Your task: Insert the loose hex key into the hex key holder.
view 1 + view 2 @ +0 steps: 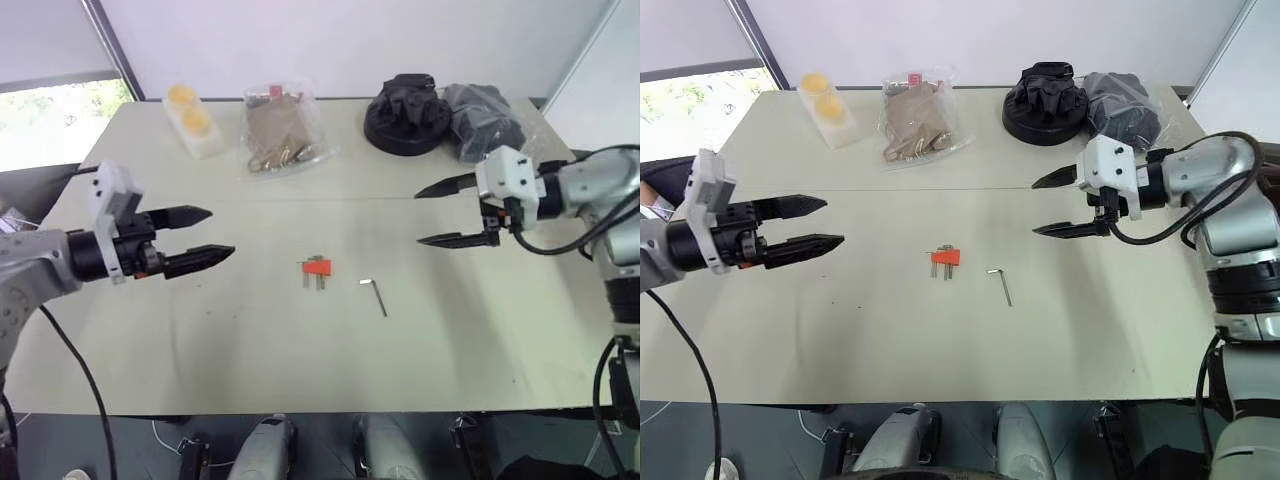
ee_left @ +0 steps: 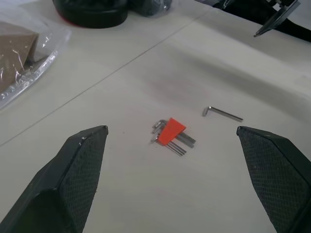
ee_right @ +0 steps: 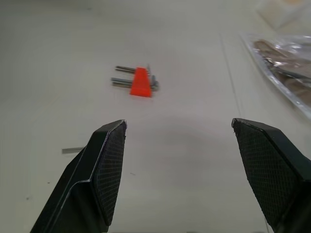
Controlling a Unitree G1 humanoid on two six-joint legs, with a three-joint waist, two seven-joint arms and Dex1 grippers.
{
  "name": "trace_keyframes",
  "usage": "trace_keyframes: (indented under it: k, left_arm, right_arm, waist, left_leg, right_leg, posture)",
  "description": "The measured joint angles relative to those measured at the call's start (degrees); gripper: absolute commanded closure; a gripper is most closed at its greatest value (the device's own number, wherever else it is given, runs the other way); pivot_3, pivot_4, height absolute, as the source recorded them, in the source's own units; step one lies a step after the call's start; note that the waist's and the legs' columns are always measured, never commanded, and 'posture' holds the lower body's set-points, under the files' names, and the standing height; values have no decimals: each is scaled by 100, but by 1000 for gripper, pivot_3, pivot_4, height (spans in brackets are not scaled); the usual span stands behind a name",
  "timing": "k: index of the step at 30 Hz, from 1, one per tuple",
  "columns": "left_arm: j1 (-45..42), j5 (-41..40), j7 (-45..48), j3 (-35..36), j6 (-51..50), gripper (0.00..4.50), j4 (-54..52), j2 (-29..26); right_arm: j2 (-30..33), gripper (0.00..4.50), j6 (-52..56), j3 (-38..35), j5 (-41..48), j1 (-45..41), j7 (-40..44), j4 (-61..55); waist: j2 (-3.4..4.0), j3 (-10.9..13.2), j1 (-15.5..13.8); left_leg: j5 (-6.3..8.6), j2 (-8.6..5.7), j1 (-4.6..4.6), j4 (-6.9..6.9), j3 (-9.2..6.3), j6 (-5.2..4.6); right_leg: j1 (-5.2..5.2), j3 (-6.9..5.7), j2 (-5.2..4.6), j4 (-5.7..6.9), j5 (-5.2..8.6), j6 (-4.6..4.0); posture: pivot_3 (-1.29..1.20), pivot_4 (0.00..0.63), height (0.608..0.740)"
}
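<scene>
Loose hex key (image 1: 374, 295) lying flat on table (image 1: 200, 350), lower centre of head view, long axis running toward lower right, bent end at upper left. Red holder (image 1: 317, 268) sitting just left of it, apart, not touching. Right gripper (image 1: 441, 213) hovering at upper right, jaws spread, holding nothing; judged nearer to key. Left gripper (image 1: 205, 236) hovering at left, jaws spread, empty.

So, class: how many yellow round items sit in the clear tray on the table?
2: one at the tray's far end, one nearer, at the table's far left.
</scene>
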State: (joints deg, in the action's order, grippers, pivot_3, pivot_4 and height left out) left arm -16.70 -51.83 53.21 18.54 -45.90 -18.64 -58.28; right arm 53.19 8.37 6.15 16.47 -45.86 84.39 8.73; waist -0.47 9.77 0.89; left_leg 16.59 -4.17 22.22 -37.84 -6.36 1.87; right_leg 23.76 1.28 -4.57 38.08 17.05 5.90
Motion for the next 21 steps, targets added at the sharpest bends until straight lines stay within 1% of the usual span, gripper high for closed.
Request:
trace_keyframes:
  k: [8, 21]
  left_arm:
    - [-227, 233, -28, -140, 23, 60, 175, 115]
    - [-206, 270, -37, -146, 9, 60, 173, 233]
  right_arm:
    - [-261, 895, 124, 28, -3, -60, -26, 26]
    - [-283, 895, 177, 28, -2, -58, -127, 24]
  waist:
    - [0, 0, -10]
    - [0, 0, -8]
  left_leg:
    - [-1, -1, 20, -3, 2, 2]
    - [-1, -1, 23, -3, 2, 2]
  right_leg:
    - [25, 1, -2, 5, 0, 0]
    - [29, 2, -2, 6, 0, 0]
  posture:
    - [0, 150, 740]
    - [0, 150, 740]
